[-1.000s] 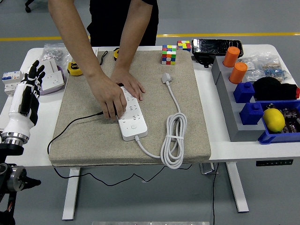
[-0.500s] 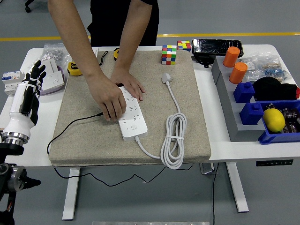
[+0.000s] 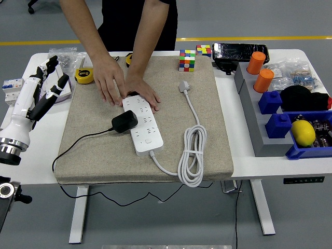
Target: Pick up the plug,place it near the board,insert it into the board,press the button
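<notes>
- The left hand (image 3: 45, 88) hovered spread and empty at the table's left edge.
- The black plug (image 3: 124, 122) already sat in the board (image 3: 143, 124); only pressing the button remained.

The person's hand (image 3: 110, 79) that covered the black plug (image 3: 124, 121) 1 second ago has pulled back toward the far side of the mat and now lies flat just beside the top end of the power strip (image 3: 142, 124). That leaves the plug uncovered, sitting in the strip, over its left edge. At the left, the robot hand (image 3: 47, 84) has lifted and tipped toward the mat, fingers spread.
</notes>
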